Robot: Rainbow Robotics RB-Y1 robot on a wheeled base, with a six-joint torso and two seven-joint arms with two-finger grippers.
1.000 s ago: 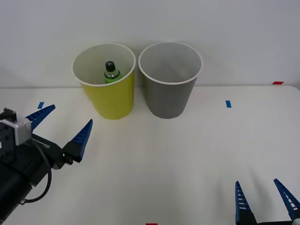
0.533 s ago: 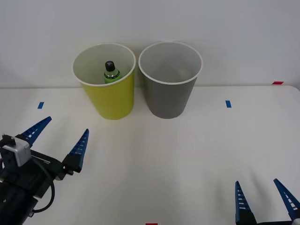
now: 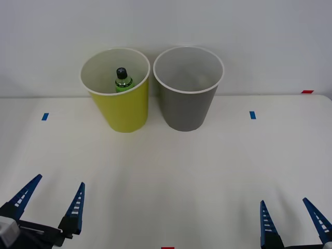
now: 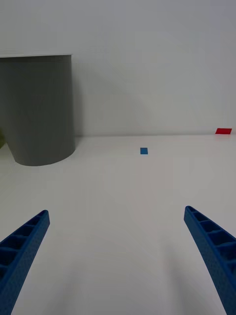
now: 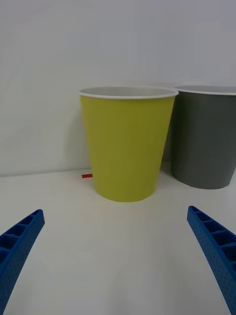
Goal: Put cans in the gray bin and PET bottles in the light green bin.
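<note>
From above, the light green bin (image 3: 115, 89) stands at the far side of the white table (image 3: 176, 166) with the PET bottle (image 3: 123, 80) upright inside it; the gray bin (image 3: 188, 88) sits just right of it. My left gripper (image 3: 52, 199) and right gripper (image 3: 294, 220) hover near, jaws spread, holding nothing. My right wrist sees the gray bin (image 4: 40, 109) and blue tape (image 4: 144, 151). My left wrist sees both bins (image 5: 128, 141) side by side.

bare table (image 3: 171, 176) foreground, light green bin (image 3: 122, 106), gray bin (image 3: 185, 104) behind
</note>
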